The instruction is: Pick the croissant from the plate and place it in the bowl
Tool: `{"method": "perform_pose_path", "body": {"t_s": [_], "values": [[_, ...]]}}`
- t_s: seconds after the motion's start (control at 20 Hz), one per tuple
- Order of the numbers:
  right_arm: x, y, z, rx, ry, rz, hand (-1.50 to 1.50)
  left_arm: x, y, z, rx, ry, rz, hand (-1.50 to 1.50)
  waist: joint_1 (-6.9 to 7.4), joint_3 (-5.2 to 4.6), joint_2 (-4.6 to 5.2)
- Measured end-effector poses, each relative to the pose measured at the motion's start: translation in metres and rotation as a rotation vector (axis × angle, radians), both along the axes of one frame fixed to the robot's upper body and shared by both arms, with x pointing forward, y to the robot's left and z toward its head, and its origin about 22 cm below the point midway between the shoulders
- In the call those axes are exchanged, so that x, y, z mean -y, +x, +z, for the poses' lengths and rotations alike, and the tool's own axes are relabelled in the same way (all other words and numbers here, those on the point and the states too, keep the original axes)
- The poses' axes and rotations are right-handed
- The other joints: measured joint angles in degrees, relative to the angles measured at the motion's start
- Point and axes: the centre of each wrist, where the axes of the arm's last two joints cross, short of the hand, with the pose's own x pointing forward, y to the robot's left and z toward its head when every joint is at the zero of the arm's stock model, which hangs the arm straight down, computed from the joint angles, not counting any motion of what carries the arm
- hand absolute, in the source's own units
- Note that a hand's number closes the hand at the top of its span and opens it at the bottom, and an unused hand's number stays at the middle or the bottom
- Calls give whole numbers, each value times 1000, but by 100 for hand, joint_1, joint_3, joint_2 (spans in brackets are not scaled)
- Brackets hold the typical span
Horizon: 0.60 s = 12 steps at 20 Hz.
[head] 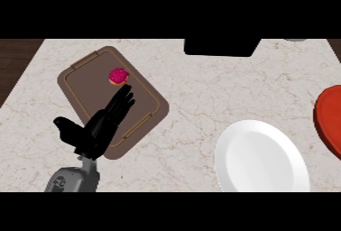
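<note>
You've got the marble counter (200,90) spread wide, a white plate (263,158) lower right, a red bowl (329,119) at the right edge. The brown tray (86,85) sits upper left, carrying a small pink pastry (118,76), no croissant look to it. Your left hand (100,124) stretches over the tray, fingers straight and empty, tips just short of the pastry. Right hand's out of view.

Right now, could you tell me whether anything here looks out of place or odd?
Yes: the white plate is bare, and the only food is a small pink item on the brown tray, askew on the counter. The left hand is open above that tray.
</note>
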Motion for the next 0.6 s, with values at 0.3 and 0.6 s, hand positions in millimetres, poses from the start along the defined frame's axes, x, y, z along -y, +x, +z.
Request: {"method": "perform_pose_path", "body": {"t_s": [0.3, 0.6], "values": [[5, 35, -23, -79, 119, -32, -150, 3, 5, 1, -1, 2, 5, 0, -25, 7, 3], [11, 46, -35, 6, 406, 27, -150, -4, 2, 0, -3, 3, 23, 0, -108, 12, -11]]}}
